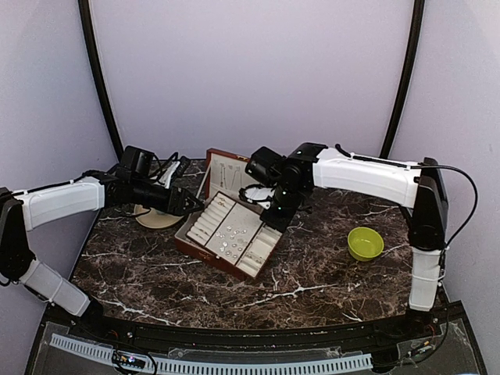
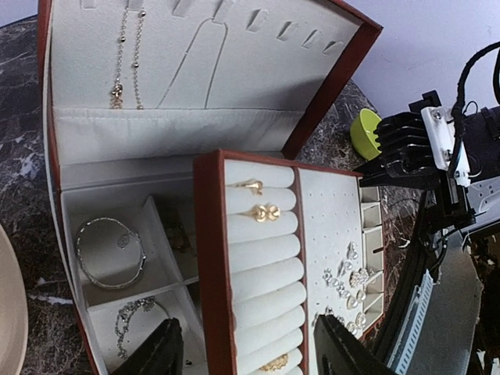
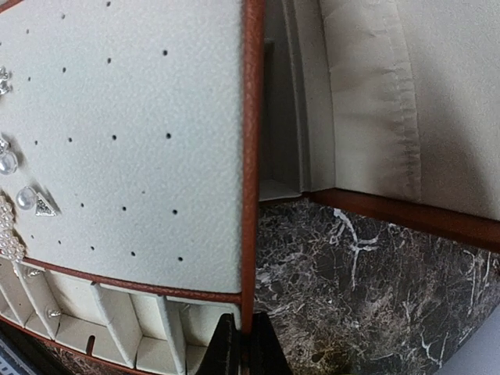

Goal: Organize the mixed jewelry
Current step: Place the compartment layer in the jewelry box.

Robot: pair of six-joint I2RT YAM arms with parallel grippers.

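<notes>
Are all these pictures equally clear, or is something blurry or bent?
Top external: evenly lit, jewelry too tiny to resolve. Left wrist: crisp, rings sharp. Right wrist: extreme close-up, tray edges bowed, right claw tips dark and soft.

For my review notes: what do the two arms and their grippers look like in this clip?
The left arm and right arm have white shell segments joined by black joints. A thin black cable loops beside the right elbow. The left gripper and right gripper both have black fingers. No markings are readable.
</notes>
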